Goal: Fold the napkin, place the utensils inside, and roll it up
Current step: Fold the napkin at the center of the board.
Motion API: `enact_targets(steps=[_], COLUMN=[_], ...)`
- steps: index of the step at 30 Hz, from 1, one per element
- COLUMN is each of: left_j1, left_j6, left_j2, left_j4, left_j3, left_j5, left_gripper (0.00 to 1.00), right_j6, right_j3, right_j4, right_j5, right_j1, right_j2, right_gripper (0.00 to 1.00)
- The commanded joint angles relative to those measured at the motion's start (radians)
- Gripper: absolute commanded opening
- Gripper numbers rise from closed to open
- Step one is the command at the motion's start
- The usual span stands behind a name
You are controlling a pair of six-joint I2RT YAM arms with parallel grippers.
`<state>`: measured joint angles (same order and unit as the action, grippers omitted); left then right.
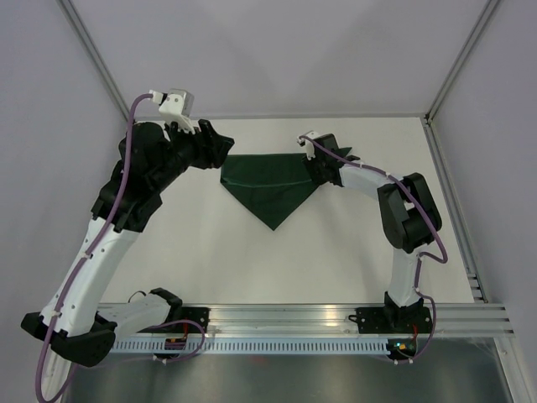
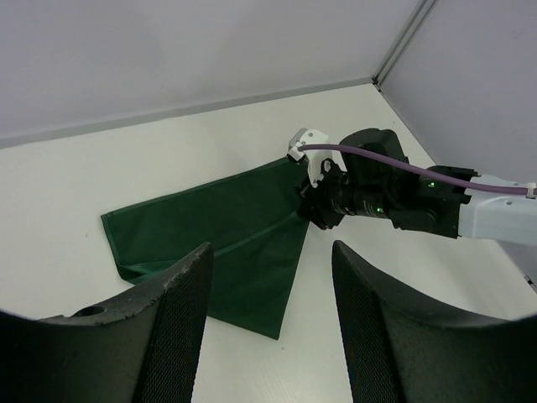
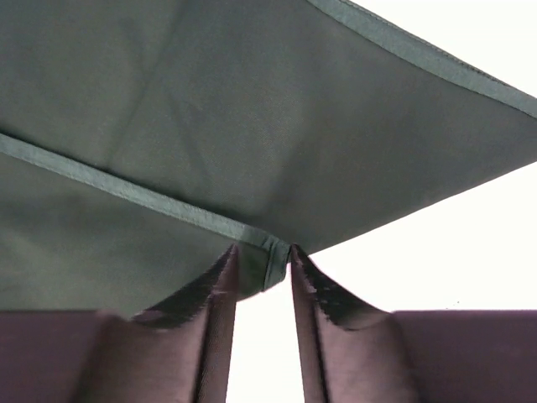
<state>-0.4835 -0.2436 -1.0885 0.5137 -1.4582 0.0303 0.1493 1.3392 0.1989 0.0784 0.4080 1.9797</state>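
Note:
The dark green napkin (image 1: 273, 189) lies on the white table folded into a triangle, its point toward the near edge. My right gripper (image 1: 316, 165) is at the napkin's right corner. In the right wrist view its jaws (image 3: 262, 260) stand a little apart, open, with the hemmed corner of the napkin (image 3: 252, 109) lying loose between the fingertips. My left gripper (image 1: 223, 148) hovers by the napkin's left corner. It is open (image 2: 273, 285) and holds nothing, with the napkin (image 2: 226, 227) below and beyond it. The utensils are out of view.
Grey walls close the table at the back and both sides, with metal frame posts (image 1: 453, 71) in the corners. An aluminium rail (image 1: 336, 323) carrying the arm bases runs along the near edge. The table's right edge (image 1: 453, 210) is close to the right arm.

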Motion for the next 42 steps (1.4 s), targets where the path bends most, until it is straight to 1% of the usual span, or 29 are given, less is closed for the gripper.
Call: enact_targets(steps=[1,2,3,6,8,9,14,16,17,20,22,26,30,32,33,36,42], left_j1=[0.0,0.0,0.0,0.0,0.0,0.0,0.0,0.0,0.0,0.0,0.0,0.0,0.0,0.0,0.0,0.0,0.0], left_j6=[-0.013,-0.013,-0.013,-0.013,-0.013,-0.013,-0.011,-0.014,-0.014,-0.017,-0.017,-0.02,-0.022,-0.025,-0.026,-0.026,-0.028], left_j2=[-0.004,-0.004,-0.004,-0.004,-0.004,-0.005,-0.011,-0.014,-0.017,-0.028,-0.031,-0.022,-0.016,-0.014,-0.011,-0.004,-0.002], left_j4=[-0.04,-0.041,-0.041,-0.044,-0.047,-0.049,-0.067,-0.084,-0.087,-0.092,-0.093,-0.098,-0.096,-0.096,-0.098,-0.098,-0.098], left_j3=[0.009,0.01,0.012,0.018,0.019,0.021,0.033,0.044,0.047,0.047,0.05,0.055,0.058,0.064,0.064,0.071,0.079], left_j5=[0.028,0.029,0.028,0.028,0.029,0.029,0.037,0.045,0.048,0.06,0.063,0.066,0.066,0.068,0.069,0.068,0.065], left_gripper=[0.64,0.64,0.64,0.64,0.64,0.64,0.64,0.64,0.65,0.65,0.65,0.65,0.65,0.65,0.65,0.65,0.65], right_j6=[0.001,-0.001,-0.004,-0.022,-0.05,-0.06,-0.135,-0.146,-0.198,-0.246,-0.295,-0.367,-0.439,-0.45,-0.455,-0.468,-0.493], right_j3=[0.017,0.027,0.034,0.075,0.132,0.153,0.307,0.366,0.388,0.462,0.491,0.528,0.531,0.529,0.531,0.529,0.529], right_j4=[0.017,0.022,0.025,0.053,0.092,0.106,0.203,0.233,0.243,0.275,0.275,0.277,0.24,0.237,0.234,0.221,0.194], right_j5=[-0.005,-0.006,-0.008,-0.035,-0.066,-0.112,-0.21,-0.264,-0.281,-0.334,-0.37,-0.468,-0.525,-0.531,-0.54,-0.542,-0.546], right_j1=[-0.008,-0.011,-0.012,-0.034,-0.072,-0.087,-0.208,-0.25,-0.264,-0.304,-0.33,-0.365,-0.4,-0.4,-0.431,-0.446,-0.462], right_j2=[0.013,0.013,0.013,0.019,0.036,0.042,0.105,0.137,0.149,0.195,0.226,0.283,0.324,0.338,0.347,0.36,0.384], right_gripper=[0.39,0.41,0.46,0.5,0.5,0.52,0.61,0.61,0.62,0.62,0.66,0.67,0.67,0.67,0.66,0.66,0.66])
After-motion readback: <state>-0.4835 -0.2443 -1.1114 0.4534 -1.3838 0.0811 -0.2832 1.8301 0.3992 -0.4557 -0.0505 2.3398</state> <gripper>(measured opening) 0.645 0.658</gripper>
